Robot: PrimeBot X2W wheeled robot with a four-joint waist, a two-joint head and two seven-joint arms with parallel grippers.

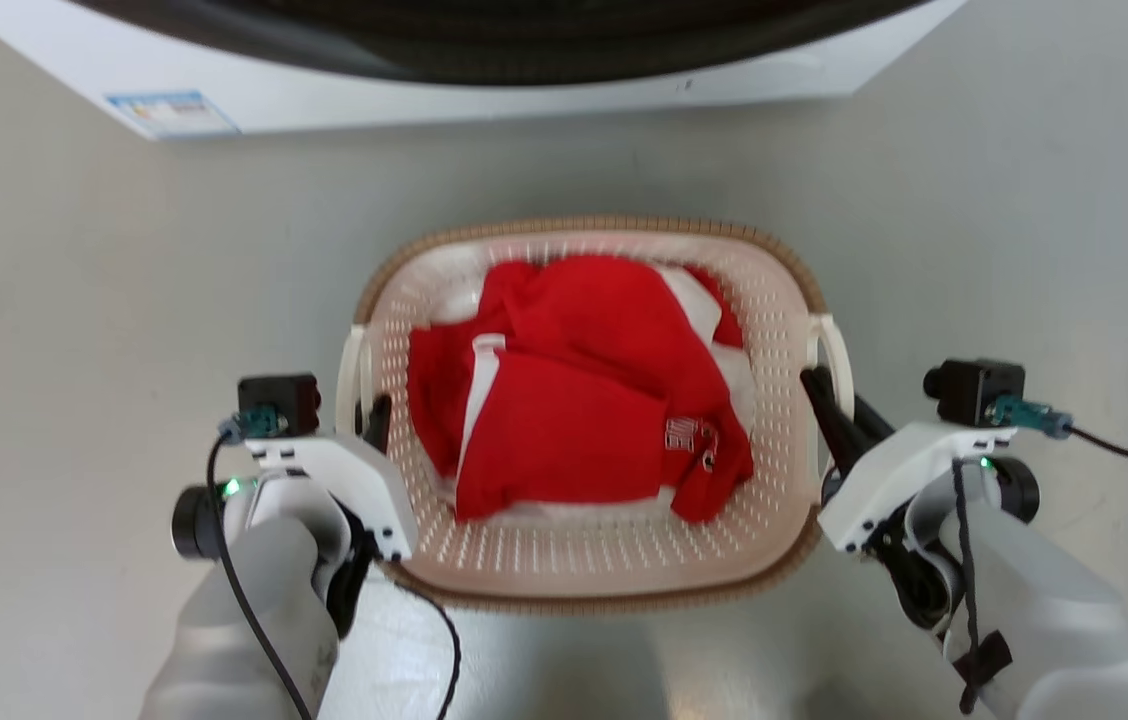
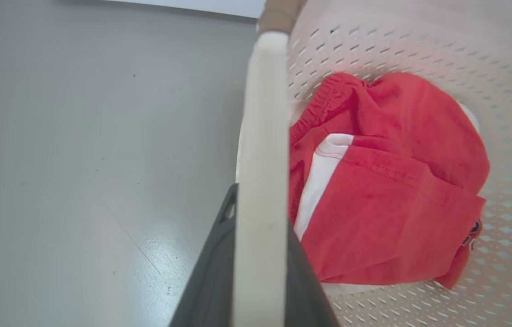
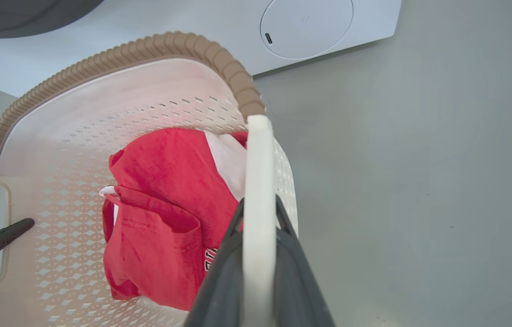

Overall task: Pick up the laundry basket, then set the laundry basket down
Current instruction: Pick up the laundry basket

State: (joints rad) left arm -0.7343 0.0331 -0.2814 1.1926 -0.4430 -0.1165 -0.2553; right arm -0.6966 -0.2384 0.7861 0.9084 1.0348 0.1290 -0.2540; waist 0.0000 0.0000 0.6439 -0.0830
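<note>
Left gripper [image 1: 369, 410] clenched on left loop handle [image 1: 352, 375], right gripper [image 1: 829, 395] clenched on right loop handle [image 1: 836, 350], a finger either side of each bar. Probably a symmetric hold for a level lift. Laundry basket [image 1: 574, 555] sits between the two grippers, red clothes [image 1: 574, 400] heaped inward of both. Smooth grey floor [image 1: 74, 350] below and outboard of the grippers; can't tell if basket is off it. White washing machine [image 1: 484, 80] ahead of the fingertips, beyond the far rim.

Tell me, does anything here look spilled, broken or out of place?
Nothing stands out. The laundry basket is upright before the washing machine, with its red and white clothes all inside and no visible cracks. The left tool and the right tool are each shut on a side handle.
</note>
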